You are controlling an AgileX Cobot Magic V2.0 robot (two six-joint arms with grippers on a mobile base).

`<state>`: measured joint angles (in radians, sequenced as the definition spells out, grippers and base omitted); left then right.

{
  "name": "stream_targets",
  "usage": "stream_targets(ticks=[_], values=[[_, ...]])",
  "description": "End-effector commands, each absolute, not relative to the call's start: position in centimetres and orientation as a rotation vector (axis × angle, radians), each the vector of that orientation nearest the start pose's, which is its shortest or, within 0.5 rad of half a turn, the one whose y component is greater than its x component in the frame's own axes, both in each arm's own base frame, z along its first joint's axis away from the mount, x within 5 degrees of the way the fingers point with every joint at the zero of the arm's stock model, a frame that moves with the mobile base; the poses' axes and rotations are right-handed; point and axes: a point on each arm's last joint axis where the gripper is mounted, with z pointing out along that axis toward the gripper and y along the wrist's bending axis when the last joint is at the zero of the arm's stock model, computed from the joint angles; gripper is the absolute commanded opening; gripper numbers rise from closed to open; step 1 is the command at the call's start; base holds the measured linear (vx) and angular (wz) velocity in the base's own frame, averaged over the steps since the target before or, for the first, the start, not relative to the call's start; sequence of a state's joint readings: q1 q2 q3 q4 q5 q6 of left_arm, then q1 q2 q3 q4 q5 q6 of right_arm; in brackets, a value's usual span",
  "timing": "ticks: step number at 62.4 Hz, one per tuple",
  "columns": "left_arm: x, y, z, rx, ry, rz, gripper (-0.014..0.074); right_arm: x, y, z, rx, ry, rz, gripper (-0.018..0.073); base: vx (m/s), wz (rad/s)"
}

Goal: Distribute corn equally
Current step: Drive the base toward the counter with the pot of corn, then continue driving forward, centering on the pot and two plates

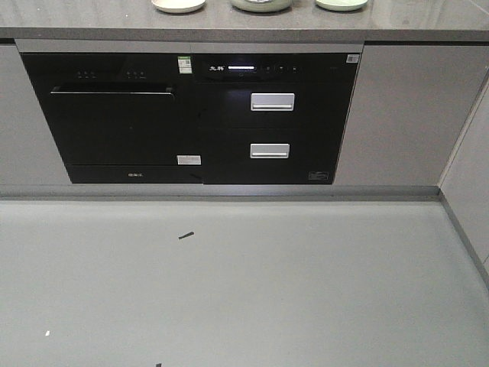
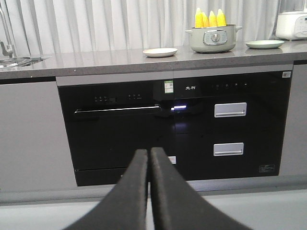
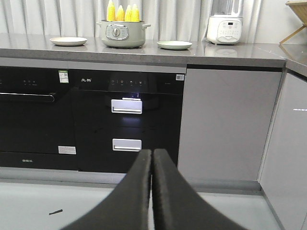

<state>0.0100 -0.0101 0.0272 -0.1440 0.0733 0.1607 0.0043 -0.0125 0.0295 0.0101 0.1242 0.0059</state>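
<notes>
Left gripper [image 2: 149, 152] pressed together, empty | right gripper [image 3: 152, 152] pressed together, empty | corn [image 3: 123, 13] lower halves hidden inside pot [image 3: 123, 34] | front view: plate [image 1: 178, 5] cropped at top edge

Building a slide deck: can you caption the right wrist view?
Shut right gripper faces a counter where corn stands in a pot between two plates.

Glossy black oven door [image 2: 115, 134], glossy grey countertop [image 2: 96, 62]

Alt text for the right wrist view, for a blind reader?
Corn cobs stand upright in a pale green pot on a grey counter, between a white plate and a green plate. The right gripper, fingers closed, points toward black appliances.
</notes>
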Motion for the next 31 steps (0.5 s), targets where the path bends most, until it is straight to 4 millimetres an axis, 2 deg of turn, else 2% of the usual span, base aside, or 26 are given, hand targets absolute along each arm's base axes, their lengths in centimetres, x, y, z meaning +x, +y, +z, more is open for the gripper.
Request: stream_targets(ticks=[1,31], values=[[5.53,0.04,20.46,-0.003,1.486,0.01,-0.0007,5.65,0.0,19.74,0.008,1.548,0.008,-0.0004,0.11,0.01],[5.53,0.04,20.46,-0.003,1.486,0.01,-0.0007,5.65,0.0,19.74,0.008,1.548,0.008,-0.0004,0.11,0.02]])
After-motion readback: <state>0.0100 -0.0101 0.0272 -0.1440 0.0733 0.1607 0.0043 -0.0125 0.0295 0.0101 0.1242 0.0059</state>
